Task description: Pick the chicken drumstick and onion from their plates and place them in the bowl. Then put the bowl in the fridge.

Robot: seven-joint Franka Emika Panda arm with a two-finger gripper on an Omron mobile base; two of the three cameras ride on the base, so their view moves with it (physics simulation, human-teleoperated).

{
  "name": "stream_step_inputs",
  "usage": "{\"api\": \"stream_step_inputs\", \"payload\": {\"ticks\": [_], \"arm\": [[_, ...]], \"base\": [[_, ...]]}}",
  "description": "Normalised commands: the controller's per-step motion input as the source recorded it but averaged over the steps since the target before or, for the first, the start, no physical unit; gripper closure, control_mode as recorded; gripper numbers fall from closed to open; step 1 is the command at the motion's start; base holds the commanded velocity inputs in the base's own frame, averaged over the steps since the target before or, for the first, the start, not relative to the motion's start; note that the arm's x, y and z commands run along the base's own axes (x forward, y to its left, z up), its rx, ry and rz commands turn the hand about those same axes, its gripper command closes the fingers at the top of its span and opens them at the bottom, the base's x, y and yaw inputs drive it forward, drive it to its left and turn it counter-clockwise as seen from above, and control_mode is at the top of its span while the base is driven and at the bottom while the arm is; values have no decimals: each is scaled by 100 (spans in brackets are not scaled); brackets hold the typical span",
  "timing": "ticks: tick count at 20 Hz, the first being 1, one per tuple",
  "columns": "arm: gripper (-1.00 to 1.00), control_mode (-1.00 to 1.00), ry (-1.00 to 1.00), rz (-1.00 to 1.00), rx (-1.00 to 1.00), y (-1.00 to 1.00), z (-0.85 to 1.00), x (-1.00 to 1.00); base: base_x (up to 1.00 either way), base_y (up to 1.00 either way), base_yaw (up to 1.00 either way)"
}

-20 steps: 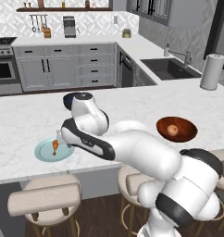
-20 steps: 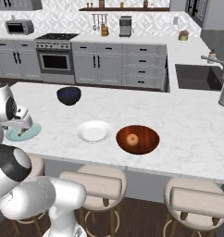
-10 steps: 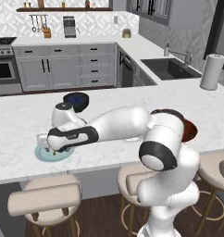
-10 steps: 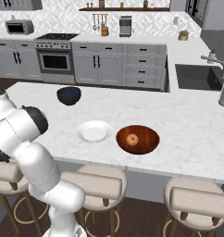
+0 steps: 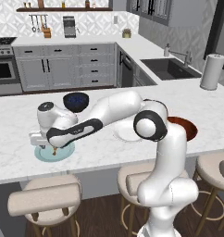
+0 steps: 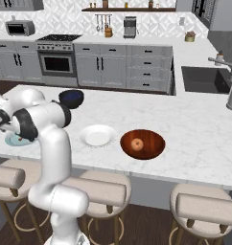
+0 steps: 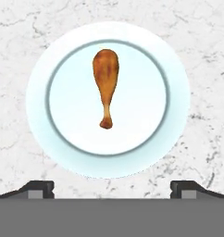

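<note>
Gripper [image 7: 112, 187] jaws wide, bottom of hand view — chicken drumstick [image 7: 106, 85] centred on pale blue-green plate [image 7: 178, 99] | onion [image 6: 136, 144] in bowl [image 6: 154, 136]

Drumstick [image 7: 106, 85] on plate [image 7: 63, 157], onion [image 6: 136, 144] in bowl [image 6: 154, 136]

Orange-brown chicken drumstick [image 7: 106, 81], pale blue-green plate [image 7: 49, 152]

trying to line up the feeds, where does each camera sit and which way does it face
Left base view: behind the arm's left, facing the counter; the arm reaches to the pale blue-green plate.
Right base view: behind its right; arm at left, onion in the wooden bowl.
Hand view: looks straight down at the chicken drumstick; open gripper tips below.
All three share that plate.
</note>
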Motion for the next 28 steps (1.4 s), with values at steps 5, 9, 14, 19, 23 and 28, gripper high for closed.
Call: {"api": "stream_step_inputs", "payload": {"ticks": [5,9,14,19,23,28], "arm": [[-100,-100,0,6,0,-37,-28,17],[-100,-100,0,18,9,-48,-59,23],[-100,-100,-2,18,23,-28,-47,26],[-100,-100,-3,4,14,8,-13,49],[-100,-100,4,0,-3,27,-1,23],[-100,-100,14,-3,-12,46,0,33]], "base": [[0,0,0],[0,0,0],[0,0,0],[0,0,0],[0,0,0],[0,0,0]]}}
